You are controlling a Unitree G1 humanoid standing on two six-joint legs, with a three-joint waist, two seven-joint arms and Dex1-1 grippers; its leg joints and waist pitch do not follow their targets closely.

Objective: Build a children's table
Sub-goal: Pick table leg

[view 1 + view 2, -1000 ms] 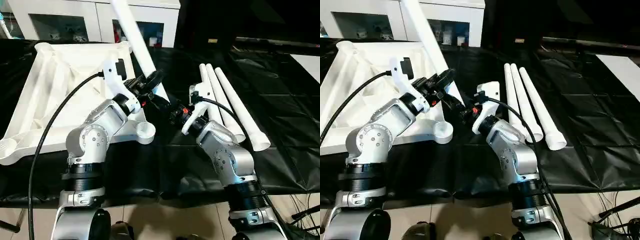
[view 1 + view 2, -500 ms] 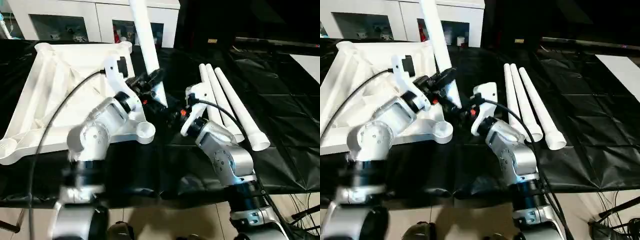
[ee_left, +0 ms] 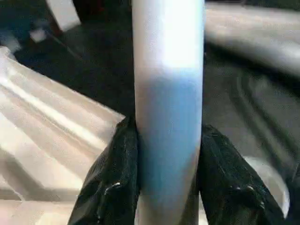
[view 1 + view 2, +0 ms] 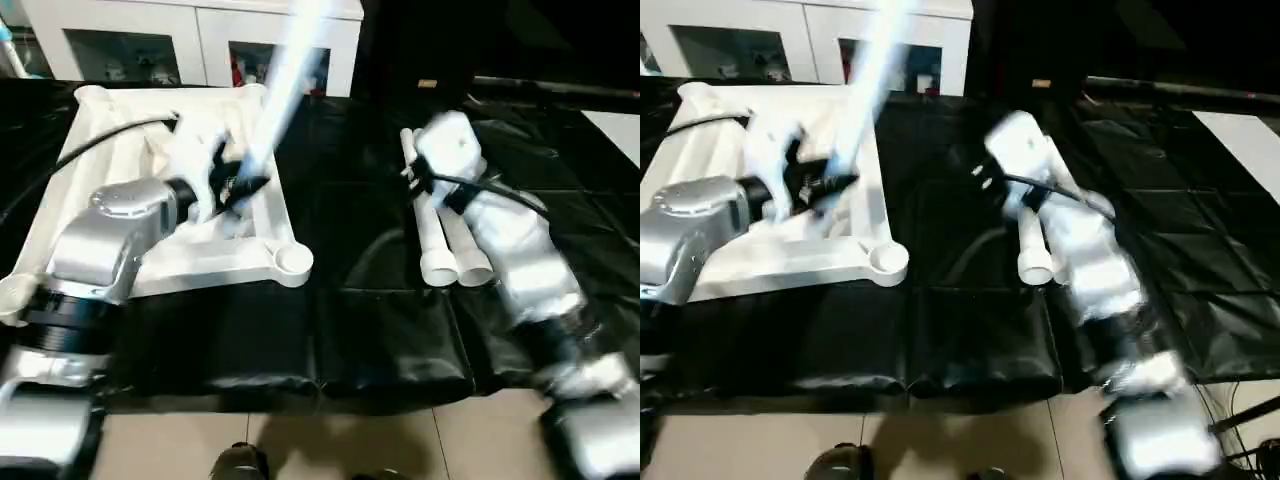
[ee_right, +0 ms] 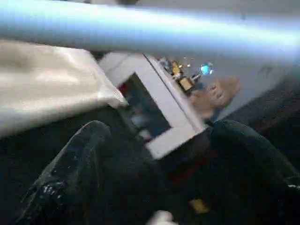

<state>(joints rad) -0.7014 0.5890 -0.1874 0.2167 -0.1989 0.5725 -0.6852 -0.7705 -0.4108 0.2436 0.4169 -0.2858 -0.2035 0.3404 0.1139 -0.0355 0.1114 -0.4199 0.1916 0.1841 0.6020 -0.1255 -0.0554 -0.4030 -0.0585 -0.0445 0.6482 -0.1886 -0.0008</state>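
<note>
The children's table top (image 4: 110, 130) lies upside down on the left, ribs up, with a round corner socket (image 4: 292, 263) nearest me. My left gripper (image 4: 232, 185) hovers over its near right part, shut on a white tube leg (image 4: 288, 75) that slants up and away. In the left wrist view the black fingers (image 3: 115, 178) press both sides of that leg (image 3: 168, 93). My right arm (image 4: 500, 240) is blurred above the other legs (image 4: 440, 250), which lie side by side. My right gripper (image 5: 159, 136) is open with nothing between its fingers, and a leg (image 5: 140, 30) crosses beyond them.
A black cloth (image 4: 350, 320) covers the big table, whose front edge runs just above the tiled floor (image 4: 330, 440). A white cabinet with glass doors (image 4: 200, 40) stands behind. A white surface (image 4: 620, 125) shows at the far right.
My right gripper has opened and swung away from the held leg to the right, over the lying legs. My left arm has carried the leg left, over the table top.
</note>
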